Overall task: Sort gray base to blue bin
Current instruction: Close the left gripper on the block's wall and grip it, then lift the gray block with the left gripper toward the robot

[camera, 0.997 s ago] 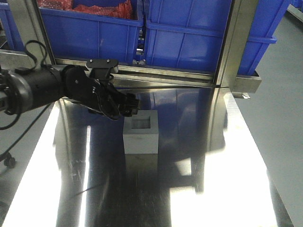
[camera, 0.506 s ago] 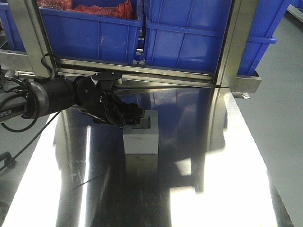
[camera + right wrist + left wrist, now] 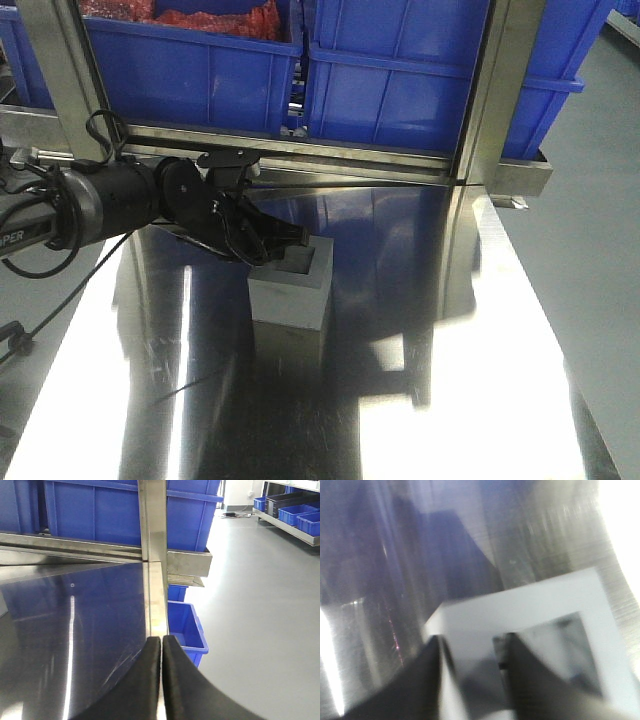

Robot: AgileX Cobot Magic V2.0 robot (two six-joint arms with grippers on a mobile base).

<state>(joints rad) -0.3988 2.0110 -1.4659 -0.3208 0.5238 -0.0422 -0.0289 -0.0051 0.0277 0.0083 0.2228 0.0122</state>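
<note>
Gray base [image 3: 290, 292] sits on the steel tabletop [image 3: 450, 380], toward the back edge and about mid-width, with its square window facing up. The surface is polished and mirrors the rack and lights. Behind the back edge, on a steel rack [image 3: 480, 120], stands a blue bin [image 3: 400, 85]. A second bin [image 3: 190, 70] to its left holds something red. The right wrist view shows gray floor beyond the right edge and a small crate [image 3: 186, 625] below it.

Left gripper [image 3: 288, 246]: jaws partly closed astride one wall of the base. One finger [image 3: 517, 675] is inside the window and the other is against the outer face, gripping that wall. The wrist view is blurred.

Right gripper [image 3: 161, 647]: jaws pressed together and holding nothing, over the right edge.
</note>
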